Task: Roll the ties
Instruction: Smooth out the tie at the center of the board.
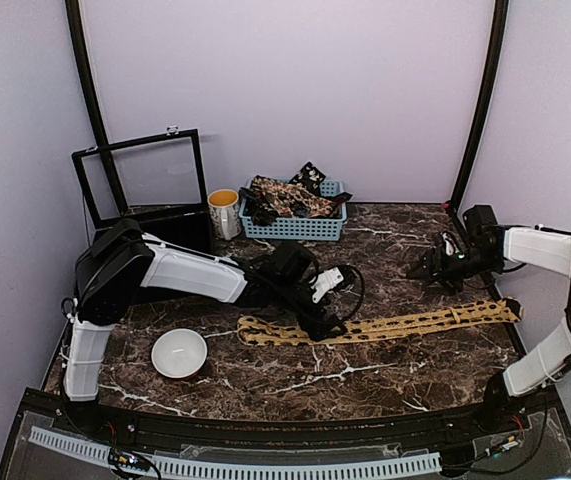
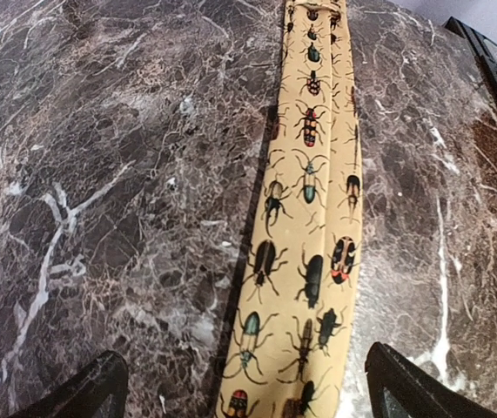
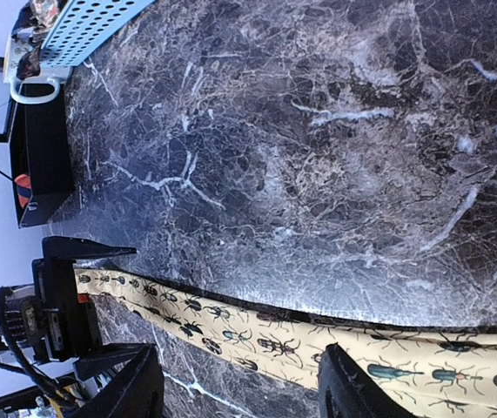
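Judging by the layout, the task is barely begun: no coil is seen anywhere. The mustard tie (image 1: 405, 325), printed with beetles, lies flat and folded back on itself on the marble table (image 1: 265, 385), and the other ties (image 1: 290, 195) are heaped loose in the blue basket (image 1: 295, 228) at the back. All of the rolling is therefore left. The mustard tie's long axis runs left to right, roughly parallel to the near edge; the broader end appears to be on the right, though this is uncertain. The left gripper (image 1: 325, 322) is spread wide over the tie's left portion, straddling the strip and gripping nothing. The right gripper (image 1: 430, 268) is parted and empty, behind the tie and clear of it.
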Robot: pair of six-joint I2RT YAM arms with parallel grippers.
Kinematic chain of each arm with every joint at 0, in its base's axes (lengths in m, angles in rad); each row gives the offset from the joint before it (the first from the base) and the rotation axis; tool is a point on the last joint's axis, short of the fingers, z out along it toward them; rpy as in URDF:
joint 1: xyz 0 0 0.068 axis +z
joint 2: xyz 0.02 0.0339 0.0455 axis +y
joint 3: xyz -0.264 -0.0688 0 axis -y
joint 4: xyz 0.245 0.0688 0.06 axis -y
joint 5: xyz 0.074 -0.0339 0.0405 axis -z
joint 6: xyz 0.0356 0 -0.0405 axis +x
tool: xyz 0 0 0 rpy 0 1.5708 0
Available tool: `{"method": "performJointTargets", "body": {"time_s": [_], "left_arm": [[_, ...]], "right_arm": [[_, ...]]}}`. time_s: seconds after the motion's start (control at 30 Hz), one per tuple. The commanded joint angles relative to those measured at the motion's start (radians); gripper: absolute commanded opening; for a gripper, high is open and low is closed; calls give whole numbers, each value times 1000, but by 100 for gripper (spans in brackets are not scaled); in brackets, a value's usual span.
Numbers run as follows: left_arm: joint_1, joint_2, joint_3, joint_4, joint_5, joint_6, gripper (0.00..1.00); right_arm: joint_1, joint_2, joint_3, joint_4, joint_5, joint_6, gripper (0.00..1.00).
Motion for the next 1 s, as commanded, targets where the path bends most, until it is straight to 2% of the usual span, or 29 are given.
{"method": "performJointTargets", "body": {"time_s": [0.0,0.23,0.37,0.43,0.57,0.73,0.77,0.8,0.9,0.97], "left_arm": [[-6,50,79,-37,33,78,98],[-31,106,105,-60,75,151,97],[-52,111,80,-57,54,206,92],[-65,115,71,-65,3,245,83],[-70,111,46,-67,-52,275,58],[-70,97,40,-70,-89,297,38],[-70,94,42,-69,-95,293,37],[-70,89,46,-68,-102,284,39],[-70,68,60,-70,-131,249,64],[-70,44,71,-74,-169,216,76]], "right_arm": [[14,78,40,24,-6,-5,60],[17,135,65,0,-9,-35,57],[24,138,66,-11,1,-37,56],[29,129,69,-30,20,-54,55],[39,82,77,-51,96,-85,56],[39,33,58,-47,142,-25,60],[40,21,53,-43,149,-3,61],[42,6,52,-43,164,28,62],[51,-41,38,-56,209,176,70],[68,-71,20,-78,231,330,76]]}}
